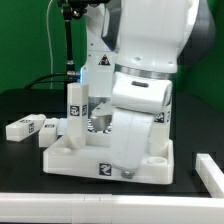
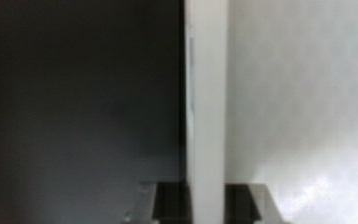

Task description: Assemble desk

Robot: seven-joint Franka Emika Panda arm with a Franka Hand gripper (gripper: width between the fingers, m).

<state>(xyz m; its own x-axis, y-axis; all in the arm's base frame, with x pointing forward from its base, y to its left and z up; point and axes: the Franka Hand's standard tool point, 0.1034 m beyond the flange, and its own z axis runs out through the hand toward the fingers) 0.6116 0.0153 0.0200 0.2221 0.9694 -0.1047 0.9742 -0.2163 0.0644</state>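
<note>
Jaws pinched on the front rim of the upturned tabletop (image 1: 70,158), near a standing leg (image 1: 75,103) at its corner. Best done by keeping the tabletop flat, sliding it slowly, and holding the rim without slipping.

A large white plastic rectangular tabletop with raised rim (image 1: 70,155) bears a small black-and-white square tag (image 1: 105,170) on its white wall. Similar black-and-white patterned tags mark the white square-section plastic leg (image 1: 75,104) and the white plastic block legs (image 1: 25,128). The table (image 1: 28,104) is black, the glossy robot arm (image 1: 150,50) is white with a small blue light (image 1: 83,72), and the wall (image 1: 25,40) is green.
</note>
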